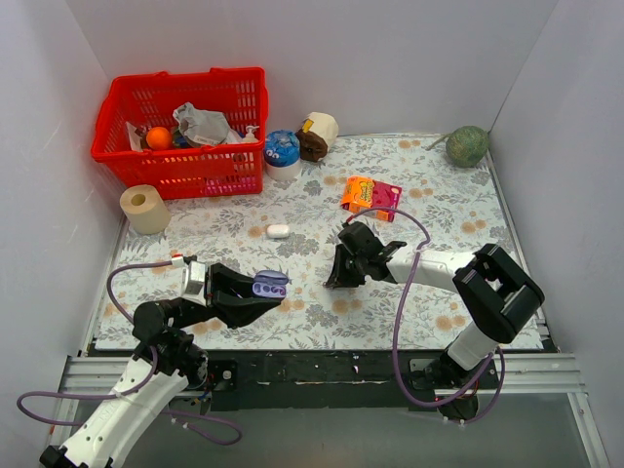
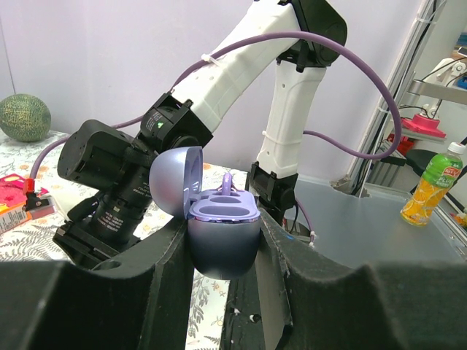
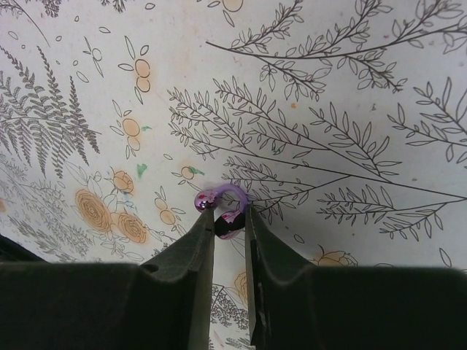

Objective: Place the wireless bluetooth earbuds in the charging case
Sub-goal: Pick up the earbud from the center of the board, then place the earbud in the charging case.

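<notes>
My left end effector [image 2: 222, 235] clenched on purple case [image 2: 222, 251], held upright above near-left table [image 1: 439, 214]. Lid [image 2: 175, 179] hinged open. One earbud [image 2: 228, 182] seated in case, hook poking up. My right end effector [image 3: 229, 217] pointed down mid-table, fingers pinched on second earbud [image 3: 226, 220], purple, hook curling out past fingertips. Cannot tell whether it touches table. White case [image 1: 279, 231] lies farther back, well apart from both arms.

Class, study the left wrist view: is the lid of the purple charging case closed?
No: the purple charging case sits clamped in the left gripper with its lid swung open to one side.
</notes>
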Robot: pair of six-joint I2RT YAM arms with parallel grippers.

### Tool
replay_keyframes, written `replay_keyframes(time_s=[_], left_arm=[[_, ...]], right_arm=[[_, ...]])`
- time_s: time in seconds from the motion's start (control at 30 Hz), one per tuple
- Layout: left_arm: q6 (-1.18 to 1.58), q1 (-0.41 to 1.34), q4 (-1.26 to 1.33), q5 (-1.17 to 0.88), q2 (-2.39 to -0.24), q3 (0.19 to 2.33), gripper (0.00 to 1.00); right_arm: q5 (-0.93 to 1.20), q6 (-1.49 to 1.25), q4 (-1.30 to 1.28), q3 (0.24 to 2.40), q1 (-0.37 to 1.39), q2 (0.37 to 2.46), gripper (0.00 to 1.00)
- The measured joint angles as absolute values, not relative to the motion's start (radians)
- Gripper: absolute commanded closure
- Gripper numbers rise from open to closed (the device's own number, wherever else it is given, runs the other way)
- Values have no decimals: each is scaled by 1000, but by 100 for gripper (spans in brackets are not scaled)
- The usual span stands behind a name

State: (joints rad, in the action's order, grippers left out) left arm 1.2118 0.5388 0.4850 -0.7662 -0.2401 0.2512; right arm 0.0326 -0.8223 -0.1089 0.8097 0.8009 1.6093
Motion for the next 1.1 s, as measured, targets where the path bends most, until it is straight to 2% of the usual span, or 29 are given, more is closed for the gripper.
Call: replay_keyframes(time_s=[0.27, 0.5, 0.7, 0.9, 1.1], left_arm=[[1212, 539, 485, -766, -241, 251, 100], [1212, 539, 492, -765, -249, 251, 100], [1213, 539, 542, -728, -322, 251, 100], [1206, 539, 678, -636, -476, 251, 100], [1171, 539, 781, -580, -711, 319, 100]], right_arm=[[21, -783, -118, 810, 802, 1602, 99], [-78, -685, -275, 838, 807, 1528, 99], [-188, -527, -434, 1009, 827, 1376, 99], [-360, -350, -575, 1222, 970, 1241, 99], [-592, -257, -765, 1440, 1127, 1234, 99]])
